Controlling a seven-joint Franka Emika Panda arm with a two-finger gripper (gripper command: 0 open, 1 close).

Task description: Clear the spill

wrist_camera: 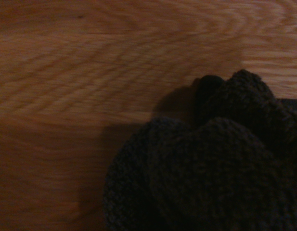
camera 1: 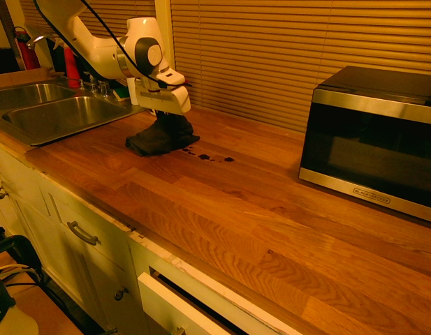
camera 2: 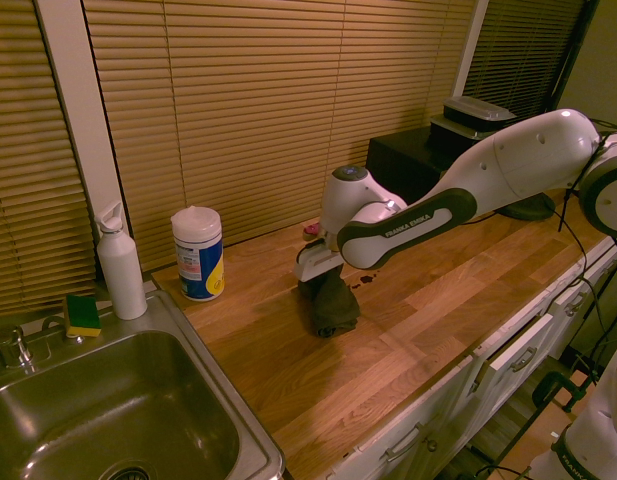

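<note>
The spill (camera 1: pixel 209 158) is a short row of small dark drops on the wooden counter (camera 1: pixel 222 209), just right of a dark cloth (camera 1: pixel 158 139). My gripper (camera 1: pixel 167 120) reaches straight down into the top of that cloth and is shut on it, pulling it up into a bunch while its lower part rests on the counter. From the other side, the cloth (camera 2: pixel 330 306) hangs under the gripper (camera 2: pixel 323 281), with the drops of the spill (camera 2: pixel 366 281) right beside it. The wrist view shows the bunched cloth (wrist_camera: pixel 211 168) close up over bare wood.
A steel sink (camera 1: pixel 54 115) lies left of the cloth. A black microwave (camera 1: pixel 376 136) stands at the right of the counter. By the blinds stand a wipes canister (camera 2: pixel 198 253), a white bottle (camera 2: pixel 120 265) and a sponge (camera 2: pixel 83 315).
</note>
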